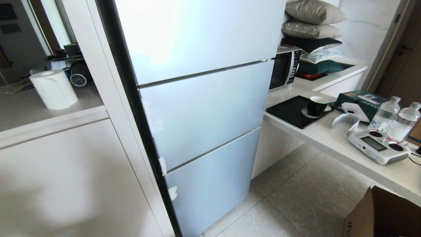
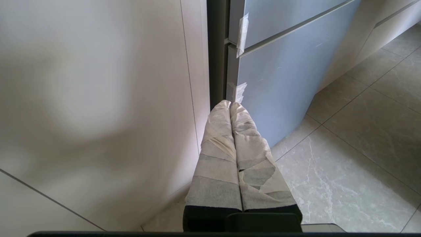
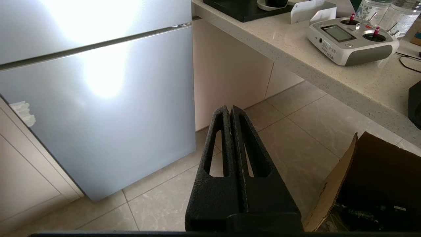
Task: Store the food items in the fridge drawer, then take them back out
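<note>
Nearest our left wrist camera, our left gripper (image 2: 230, 104) has two tapering fingers wrapped in creased white tape, pressed flat together and gripping nothing. Its tips point at the fridge's (image 1: 204, 108) dark side edge, where smooth cream cabinet panels (image 2: 98, 98) meet it. Only this view shows two scraps of white tape close up on the fridge's door edges.

Our right gripper (image 3: 230, 110) is bare black, grainy foam-like plastic, each finger pierced by one long slot; its jaws are likewise clenched on nothing, above pale marbled floor tiles (image 3: 296, 131). This view also shows the dark inside of the cardboard box (image 3: 371, 184) at lower right.

Neither arm appears in the head view. Filling its centre, the fridge has three glossy, pale blue-grey fronts, all closed, so the fridge drawer and the food items are out of sight in every view. Speckled white stone worktop (image 1: 329, 141) at right carries one grey remote controller (image 1: 378, 146), two clear plastic bottles (image 1: 384, 113), one dark cup (image 1: 317, 105) on a saucer, and one microwave (image 1: 284, 67). Upper left stands one white paper roll (image 1: 54, 89).
</note>
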